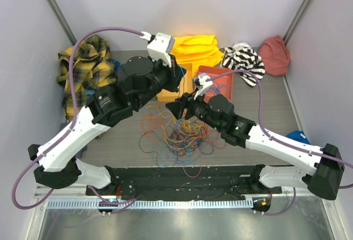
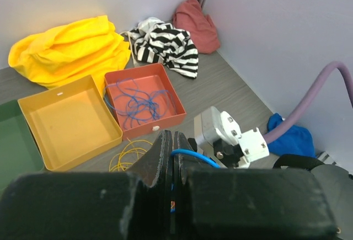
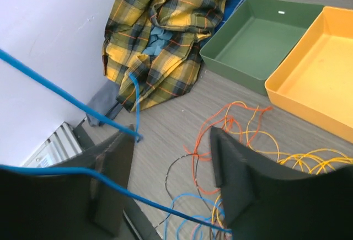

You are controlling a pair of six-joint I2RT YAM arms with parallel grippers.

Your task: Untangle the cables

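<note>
The cables point(image 1: 176, 134) lie as a loose tangle of orange, yellow, blue and dark wires on the table between the arms. Part of it shows in the right wrist view point(image 3: 231, 124). My left gripper point(image 1: 177, 76) hovers above the trays and is shut on a thin blue cable point(image 2: 190, 155) that arcs out between its jaws point(image 2: 173, 149). My right gripper point(image 1: 177, 110) is open well above the far edge of the tangle. In its own view point(image 3: 171, 168) the taut blue cable point(image 3: 66, 95) runs across in front of the wide-apart fingers, not gripped.
A red tray point(image 2: 175, 120) holds several blue cables, beside a yellow tray point(image 2: 71, 118) and a green tray point(image 3: 259, 41). A yellow cable loop point(image 2: 128, 153) lies near them. A plaid shirt point(image 1: 85, 66), yellow cloth point(image 1: 196, 47), striped cloth point(image 1: 242, 58), pink cloth point(image 1: 274, 55) and blue cloth point(image 1: 298, 136) ring the table.
</note>
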